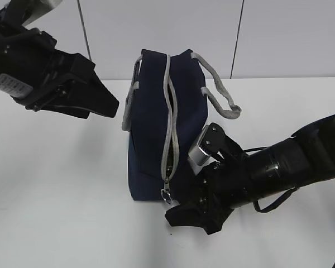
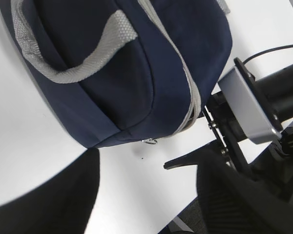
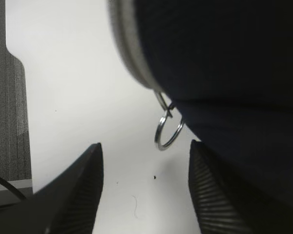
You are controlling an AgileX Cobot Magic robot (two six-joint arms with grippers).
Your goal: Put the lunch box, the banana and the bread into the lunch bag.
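The navy lunch bag (image 1: 153,123) stands in the middle of the white table with its grey zipper (image 1: 168,134) open along the top. Its ring pull (image 3: 168,131) hangs at the near end. My right gripper (image 3: 145,147) is open and low at that end. The ring sits just beyond its fingertips, nearer the right finger (image 3: 210,185), and nothing is between the jaws. In the exterior view the right gripper (image 1: 181,215) lies beside the bag's front corner. My left gripper (image 1: 103,103) hovers open and empty to the bag's left, apart from it. The lunch box, banana and bread are out of view.
Grey strap handles (image 1: 220,103) droop over both sides of the lunch bag. In the left wrist view the right arm (image 2: 263,112) with its camera box crosses just past the bag's end. The table edge (image 2: 185,217) shows between the left fingers.
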